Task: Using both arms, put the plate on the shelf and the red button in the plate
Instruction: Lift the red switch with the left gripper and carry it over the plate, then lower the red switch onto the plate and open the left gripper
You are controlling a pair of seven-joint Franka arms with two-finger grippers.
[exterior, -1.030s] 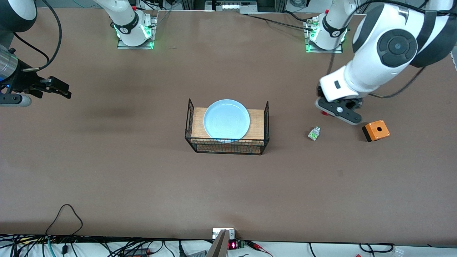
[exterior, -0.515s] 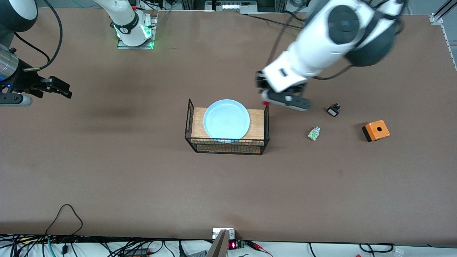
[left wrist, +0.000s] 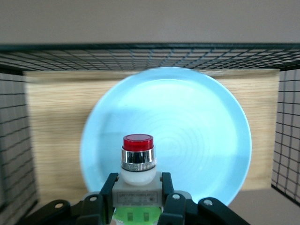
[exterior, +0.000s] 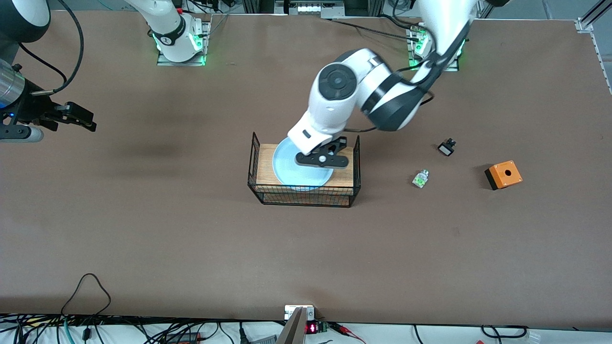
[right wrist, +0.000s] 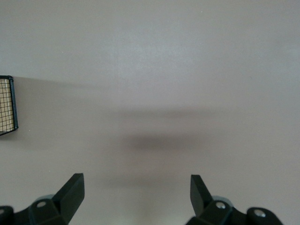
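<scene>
The pale blue plate (exterior: 291,169) lies on the wooden board of a black wire rack (exterior: 253,162). It fills the left wrist view (left wrist: 197,122). My left gripper (exterior: 321,160) hangs over the plate and is shut on the red button (left wrist: 138,161), which has a white body, a green tab and a red tip. In the front view the button is hidden by the gripper. My right gripper (exterior: 79,117) is open and empty over bare table at the right arm's end; its view shows its gripper (right wrist: 136,185) above the table.
A white-green part (exterior: 420,178), a black-and-white part (exterior: 446,147) and an orange box (exterior: 503,175) lie toward the left arm's end of the table. The rack's wire end walls (left wrist: 288,131) stand up beside the plate.
My left arm has swung from near the orange box across to over the plate, carrying the red button. The black-and-white part came into view. The right arm has not moved.
</scene>
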